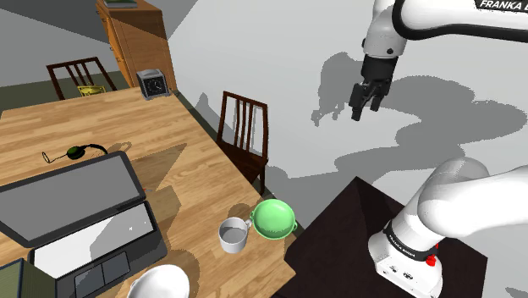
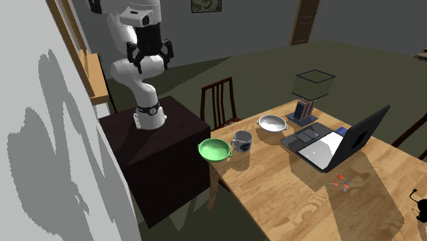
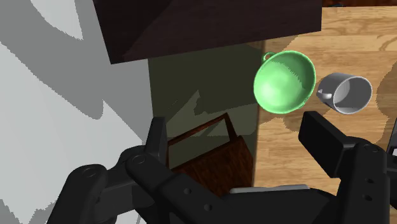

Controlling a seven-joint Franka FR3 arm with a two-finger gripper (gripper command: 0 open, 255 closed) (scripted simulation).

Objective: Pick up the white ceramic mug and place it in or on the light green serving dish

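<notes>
Mug (image 1: 233,234) empty, just beside empty dish (image 1: 274,219) at table (image 1: 169,135) corner; gripper (image 1: 365,103) high above, jaws released.

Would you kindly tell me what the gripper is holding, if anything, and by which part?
Nothing: the gripper hangs open in the air; the mug stands on the table beside the green dish.
</notes>
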